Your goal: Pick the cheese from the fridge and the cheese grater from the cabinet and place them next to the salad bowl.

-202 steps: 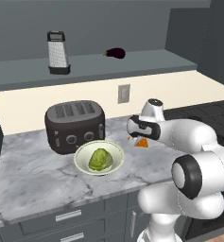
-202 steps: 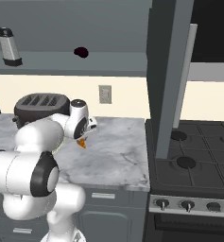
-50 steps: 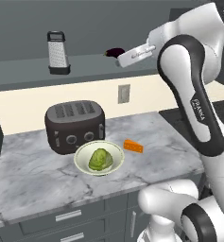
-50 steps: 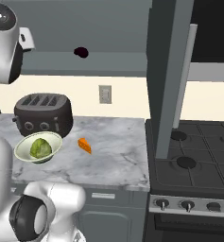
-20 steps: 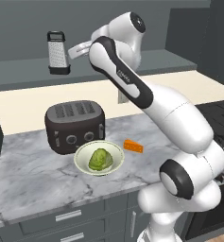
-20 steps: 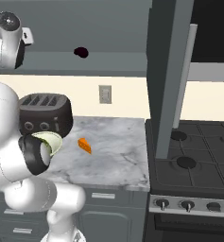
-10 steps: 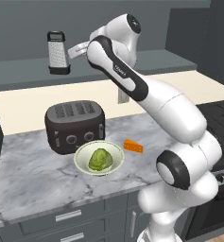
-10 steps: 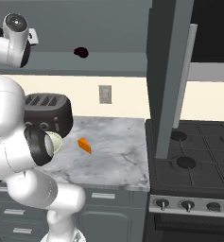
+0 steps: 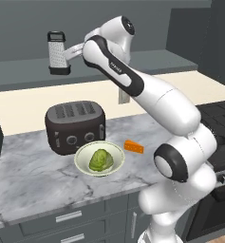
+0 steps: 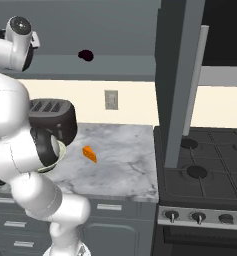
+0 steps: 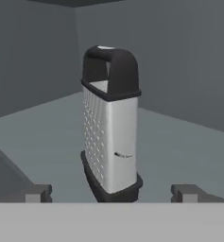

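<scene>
The cheese grater [image 11: 110, 123] is seen upright on the cabinet [image 9: 23, 71] shelf, untouched, with the gripper [image 11: 111, 193] spread wide just before it. Down on the counter [image 9: 33, 175], the cheese [image 9: 133, 147] is laid just beside the salad bowl [image 9: 83, 165], in front of the toaster [image 9: 76, 124].

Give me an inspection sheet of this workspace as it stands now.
Surface: grey marble counter.
Job's things: cheese lies on counter right of salad bowl; cheese grater upright on cabinet shelf.
Clutter: toaster behind bowl; dark eggplant on shelf.
Grippers: gripper open, level with grater's middle, fingertips either side, not touching.
Cables: nothing seen.
Surroundings: stove, wall outlet, drawer fronts.
</scene>
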Controlling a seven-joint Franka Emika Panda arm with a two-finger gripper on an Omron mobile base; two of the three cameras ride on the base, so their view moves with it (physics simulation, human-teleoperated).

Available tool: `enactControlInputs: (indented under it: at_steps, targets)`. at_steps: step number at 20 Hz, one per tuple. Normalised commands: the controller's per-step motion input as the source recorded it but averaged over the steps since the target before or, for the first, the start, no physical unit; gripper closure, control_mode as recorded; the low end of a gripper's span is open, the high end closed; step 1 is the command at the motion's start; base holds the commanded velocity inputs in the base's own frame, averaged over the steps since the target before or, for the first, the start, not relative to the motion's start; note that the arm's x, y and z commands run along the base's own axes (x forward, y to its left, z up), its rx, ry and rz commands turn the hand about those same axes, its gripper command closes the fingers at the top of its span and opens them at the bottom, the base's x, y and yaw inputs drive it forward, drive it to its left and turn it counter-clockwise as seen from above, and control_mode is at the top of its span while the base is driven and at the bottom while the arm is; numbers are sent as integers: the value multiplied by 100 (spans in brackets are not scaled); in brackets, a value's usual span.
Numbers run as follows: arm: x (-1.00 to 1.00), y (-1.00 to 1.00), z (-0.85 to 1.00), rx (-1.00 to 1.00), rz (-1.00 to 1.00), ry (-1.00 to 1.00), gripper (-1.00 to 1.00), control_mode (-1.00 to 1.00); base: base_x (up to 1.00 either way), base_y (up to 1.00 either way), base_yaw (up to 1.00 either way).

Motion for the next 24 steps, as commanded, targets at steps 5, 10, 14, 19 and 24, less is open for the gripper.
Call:
enactControlInputs:
  at_steps: [5,10,14,19,24]
  targets:
    - [32,18,-9,0,4,0,-100,-100,0,0,0]
    - [11,32,0,0,5,0,-100,-100,0,0,0]
    - [18,25,-4,0,3,0,-100,-100,0,0,0]
    - [19,8,-8,0,0,0,-100,-100,0,0,0]
    - [16,8,-3,0,0,0,-100,-100,0,0,0]
